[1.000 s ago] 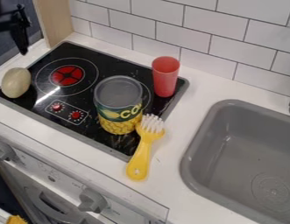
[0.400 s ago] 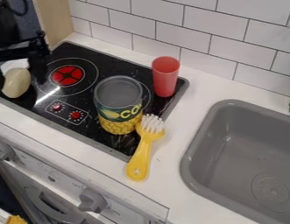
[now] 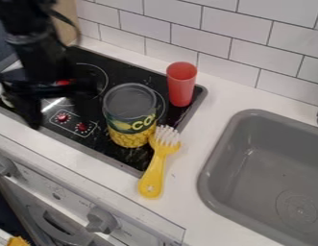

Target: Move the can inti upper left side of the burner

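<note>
One black gripper (image 3: 61,102) is hanging over the left of a black stovetop (image 3: 116,154), its fingers standing wide apart; the can (image 3: 129,115) is standing upright on the stovetop's right half; a red cup (image 3: 181,85) is standing behind it, rightward; a yellow brush (image 3: 154,173) is lying near the can, handle on the counter (image 3: 187,192); something pale, possibly rounded (image 3: 7,102), is showing behind the gripper.

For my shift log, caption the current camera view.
Gripper above the stove's left side, corn can upright beside yellow brush.
</note>
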Controlling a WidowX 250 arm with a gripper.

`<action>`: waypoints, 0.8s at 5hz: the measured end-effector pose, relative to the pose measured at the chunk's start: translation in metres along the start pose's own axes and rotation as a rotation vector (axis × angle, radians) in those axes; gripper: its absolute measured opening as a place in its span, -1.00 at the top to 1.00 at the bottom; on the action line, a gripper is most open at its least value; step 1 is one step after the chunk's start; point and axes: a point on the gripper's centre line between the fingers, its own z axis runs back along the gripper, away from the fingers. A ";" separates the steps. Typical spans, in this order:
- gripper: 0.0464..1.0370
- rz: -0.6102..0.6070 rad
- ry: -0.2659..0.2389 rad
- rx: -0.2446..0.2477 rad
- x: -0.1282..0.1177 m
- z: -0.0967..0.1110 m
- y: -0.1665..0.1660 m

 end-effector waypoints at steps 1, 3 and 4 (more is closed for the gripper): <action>-0.93 -0.034 0.000 -0.006 -0.017 -0.003 -0.031; -0.93 -0.074 -0.077 0.012 -0.035 -0.020 -0.075; -0.93 -0.032 -0.079 0.034 -0.028 -0.027 -0.079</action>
